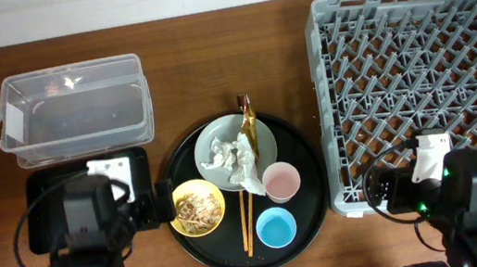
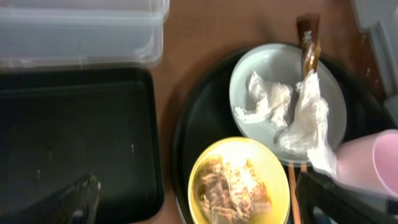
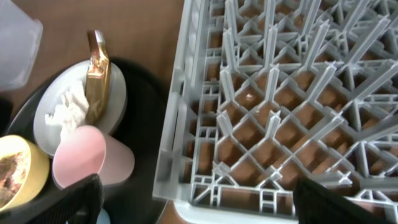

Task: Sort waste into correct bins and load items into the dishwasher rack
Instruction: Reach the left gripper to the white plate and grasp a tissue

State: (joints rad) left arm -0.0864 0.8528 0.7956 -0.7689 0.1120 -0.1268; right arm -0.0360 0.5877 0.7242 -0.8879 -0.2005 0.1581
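The waste sits on the round tray [image 1: 312, 189]. The tissues [image 1: 233, 158] and wrapper [image 1: 249, 124] lie on the plate [image 1: 211, 137], and the scraps [image 1: 198, 210] fill the bowl [image 1: 192, 189]. The chopsticks [image 1: 246, 221] lie between the bowl and the pink cup [image 1: 281, 182]. The blue cup [image 1: 276, 229] is at the tray's near edge.

Your left claw [image 1: 163, 205] hovers at the tray's left rim, just beside the bowl. Its fingers [image 2: 78, 199] are spread wide and hold nothing. In its wrist view the bowl lies between them, with the plate beyond. The arm stands over the black bin [image 1: 41, 203], and the tub [image 1: 72, 110] is behind that.

Your right claw [image 1: 385, 190] hangs over the near left corner of the rack [image 1: 425, 60]. Its fingers [image 3: 68, 202] are also spread and hold nothing. The pink cup is to its left, near but apart, and the waste lies farther left, past the cup.
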